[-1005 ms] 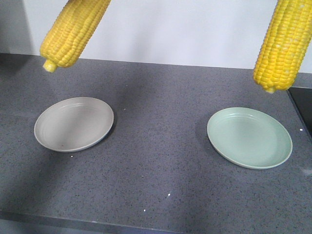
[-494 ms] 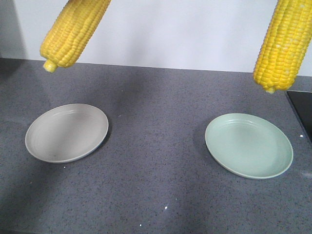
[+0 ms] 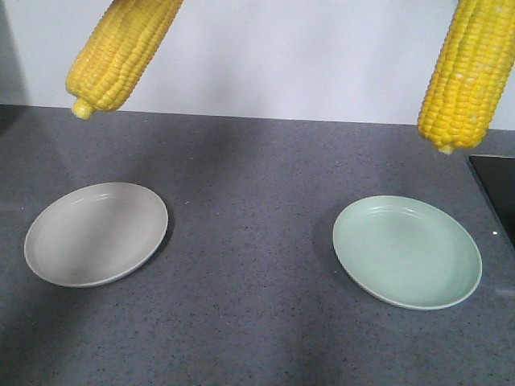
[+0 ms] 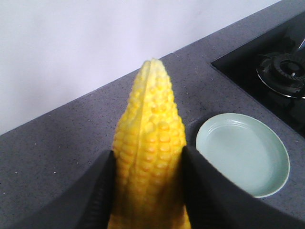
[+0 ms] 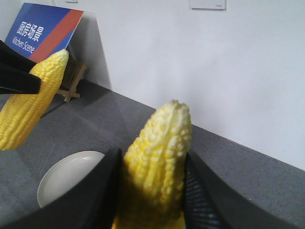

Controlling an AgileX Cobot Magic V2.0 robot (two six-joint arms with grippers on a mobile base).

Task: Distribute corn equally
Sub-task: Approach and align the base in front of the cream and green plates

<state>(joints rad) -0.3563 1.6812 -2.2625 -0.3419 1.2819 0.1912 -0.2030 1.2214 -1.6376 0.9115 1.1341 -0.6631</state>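
Two yellow corn cobs hang above the grey counter. The left corn (image 3: pixel 121 52) hangs tilted above and behind the beige plate (image 3: pixel 96 235). The right corn (image 3: pixel 467 76) hangs over the far edge of the green plate (image 3: pixel 406 252). Both plates hold nothing. My left gripper (image 4: pixel 148 155) is shut on the left corn (image 4: pixel 150 129), with the green plate (image 4: pixel 243 152) beyond it. My right gripper (image 5: pixel 152 160) is shut on the right corn (image 5: pixel 159 143), with the beige plate (image 5: pixel 66 176) below. Neither gripper shows in the front view.
A black gas hob (image 4: pixel 281 71) is set into the counter right of the green plate, and its edge (image 3: pixel 495 193) shows in the front view. A blue sign (image 5: pixel 40 31) and a wooden rack (image 5: pixel 71 78) stand at the counter's far left. A white wall runs behind.
In the front view the plates and the counter's back edge have slid downward, the beige plate also leftward. More of the hob edge shows. Both cobs keep their place in the frame.
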